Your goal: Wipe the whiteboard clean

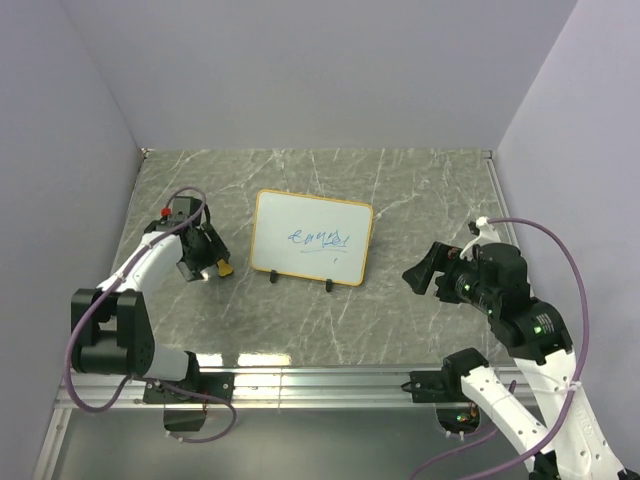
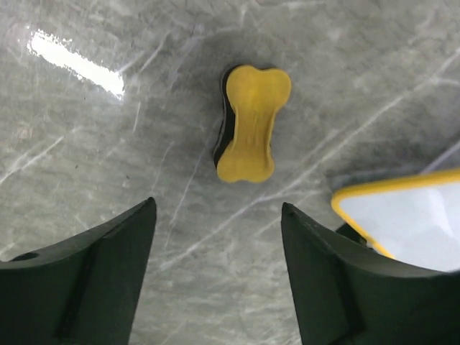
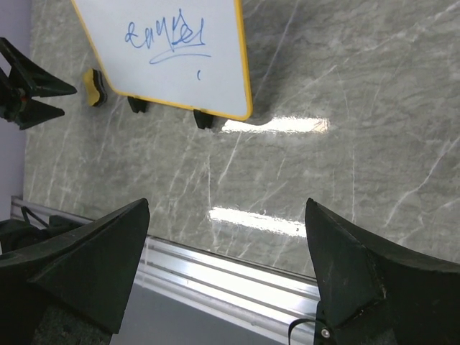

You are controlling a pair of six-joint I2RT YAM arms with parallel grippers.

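The whiteboard (image 1: 312,238) stands tilted on two black feet mid-table, yellow-framed, with a blue scribble (image 1: 320,240) on it. It also shows in the right wrist view (image 3: 169,50), and its corner shows in the left wrist view (image 2: 410,223). A small yellow bone-shaped eraser block (image 2: 251,123) with a black underside lies on the table left of the board (image 1: 224,269). My left gripper (image 2: 219,208) is open and empty, hovering just short of the eraser. My right gripper (image 1: 418,270) is open and empty, to the right of the board.
The grey marble table (image 1: 400,190) is enclosed by pale walls. An aluminium rail (image 1: 330,378) runs along the near edge, also in the right wrist view (image 3: 237,277). Purple cables loop off both arms.
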